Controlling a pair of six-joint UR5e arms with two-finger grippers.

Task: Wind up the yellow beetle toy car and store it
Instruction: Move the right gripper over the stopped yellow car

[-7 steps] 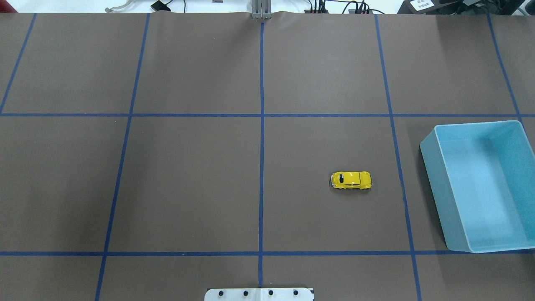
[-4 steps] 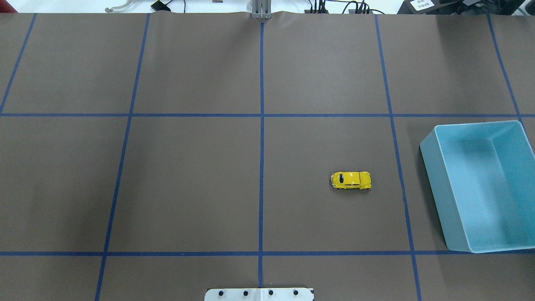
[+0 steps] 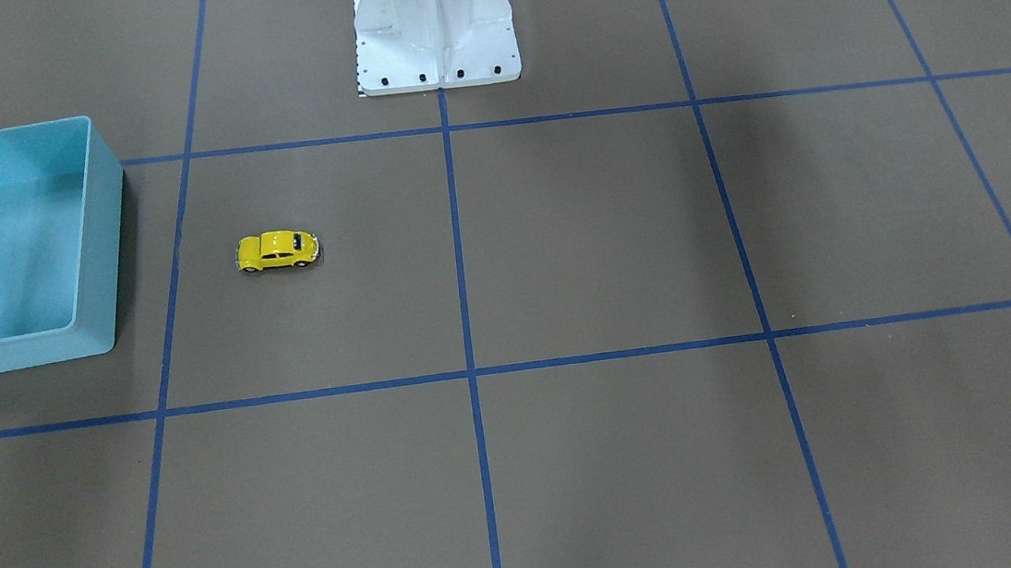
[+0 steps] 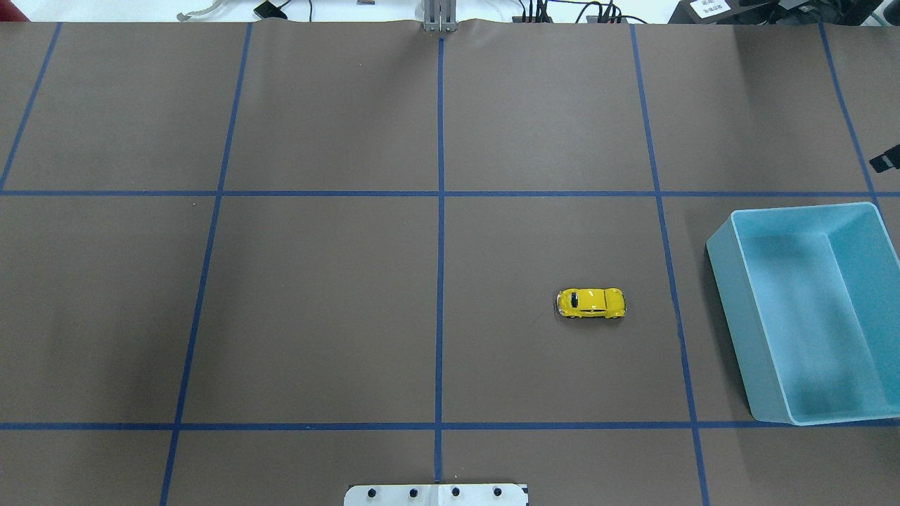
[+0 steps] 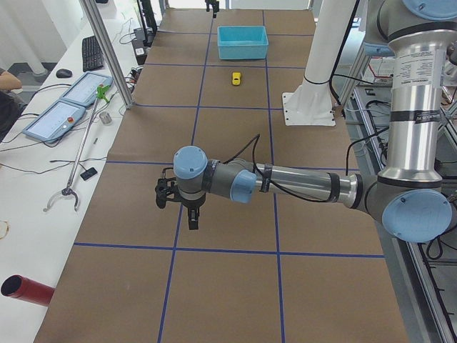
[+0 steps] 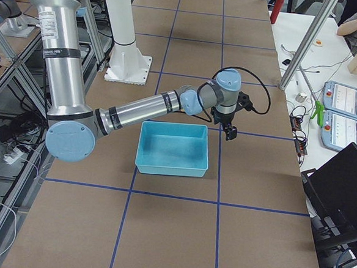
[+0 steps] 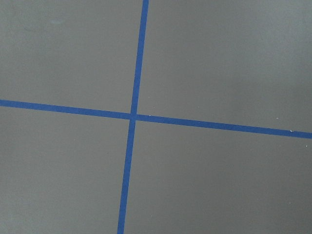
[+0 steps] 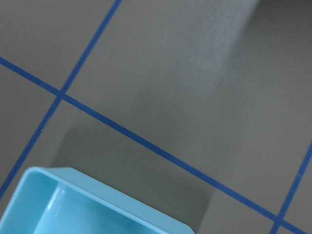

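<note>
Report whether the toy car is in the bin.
Out: the yellow beetle toy car stands on the table beside the light blue bin.

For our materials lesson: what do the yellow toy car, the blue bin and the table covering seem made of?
Yellow beetle toy car: glossy painted metal or hard plastic; it shines.
Light blue bin: smooth moulded plastic, even colour, rounded corners.
Table covering: matt brown paper, probably; wavy far edge.
</note>
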